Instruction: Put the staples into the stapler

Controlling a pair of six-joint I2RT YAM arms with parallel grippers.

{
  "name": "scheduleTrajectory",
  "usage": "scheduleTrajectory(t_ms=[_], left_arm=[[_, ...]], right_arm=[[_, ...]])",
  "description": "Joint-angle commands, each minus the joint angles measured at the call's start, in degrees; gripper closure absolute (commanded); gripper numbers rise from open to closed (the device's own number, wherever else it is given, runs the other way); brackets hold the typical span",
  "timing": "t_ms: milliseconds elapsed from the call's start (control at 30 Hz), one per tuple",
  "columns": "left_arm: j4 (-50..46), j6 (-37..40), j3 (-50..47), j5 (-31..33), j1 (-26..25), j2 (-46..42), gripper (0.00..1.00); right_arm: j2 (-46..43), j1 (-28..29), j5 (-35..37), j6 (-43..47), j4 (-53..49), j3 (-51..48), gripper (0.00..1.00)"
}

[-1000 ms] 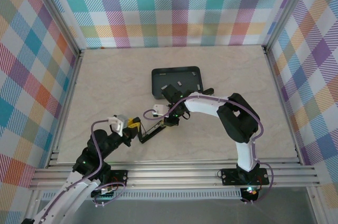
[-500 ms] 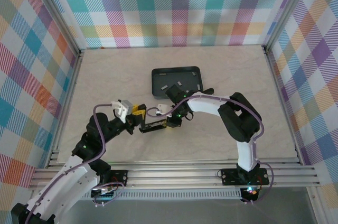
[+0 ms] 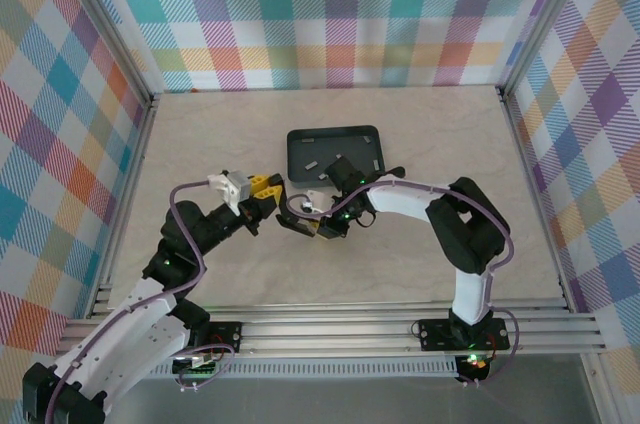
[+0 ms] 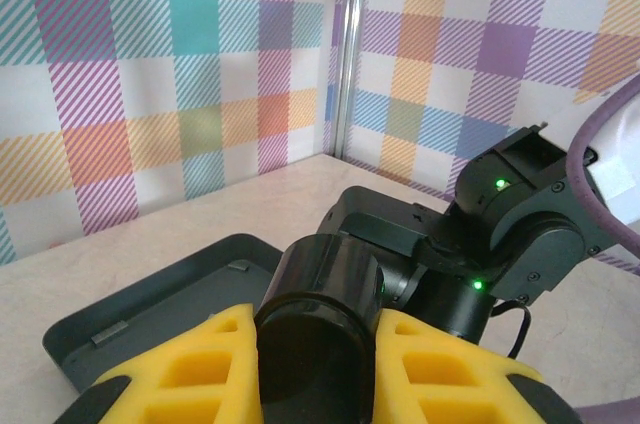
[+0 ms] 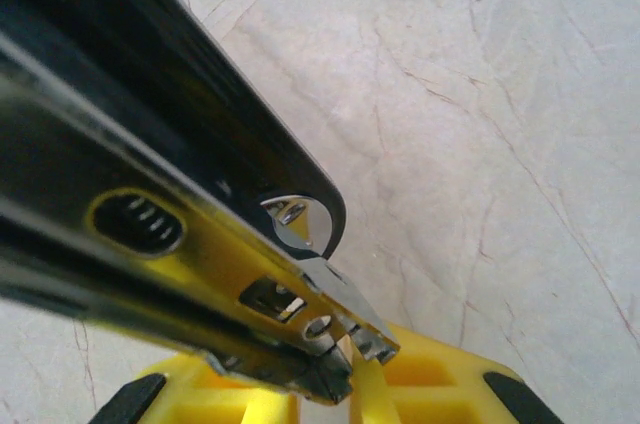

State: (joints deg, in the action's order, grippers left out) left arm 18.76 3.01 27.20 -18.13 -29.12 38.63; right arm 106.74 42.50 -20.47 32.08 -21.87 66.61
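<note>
Preparation is the step in hand, as I judge it: getting the stapler (image 3: 295,225) held and opened, with no loading begun. It is held up off the table (image 3: 200,124) just in front of the tray (image 3: 300,139), between my two arms.

From the right wrist I see the right gripper (image 5: 330,384) clamped on the stapler's tip, with the dark top arm swung clear of the bright metal channel.

The left gripper (image 4: 315,316) has its yellow fingers (image 4: 220,364) either side of a dark rounded piece. I take that for the stapler's other end, but I cannot tell whether it is truly gripped.

The staples (image 3: 311,166) all lie in the tray, apart from the stapler.

Next, I think one gripper must let go and pinch a strip out of the tray while the other holds the channel open. The strips are tiny and flat, so the pick needs care.

Count: one stapler, one tray, and several strips I can make out, with possibly more I cannot resolve.
</note>
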Motion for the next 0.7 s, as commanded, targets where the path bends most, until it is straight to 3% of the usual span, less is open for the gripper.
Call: scheduleTrajectory(t_ms=[0,433,667], left_arm=[[0.4,2.0,4.1,-0.9,-0.3,0.1,1.0],[-9.2,10.0,10.5,-2.1,-0.3,4.9,1.0],[-0.2,6.5,9.3,-2.8,-0.3,6.1,1.0]], right_arm=[[-4.3,-1.0,-6.1,-1.4,5.2,-1.0,0.8],[-12.2,-4.3,-13.5,-0.5,8.5,-5.7,0.74],[-10.6,-4.6,-14.5,-2.4,8.4,-4.5,0.74]])
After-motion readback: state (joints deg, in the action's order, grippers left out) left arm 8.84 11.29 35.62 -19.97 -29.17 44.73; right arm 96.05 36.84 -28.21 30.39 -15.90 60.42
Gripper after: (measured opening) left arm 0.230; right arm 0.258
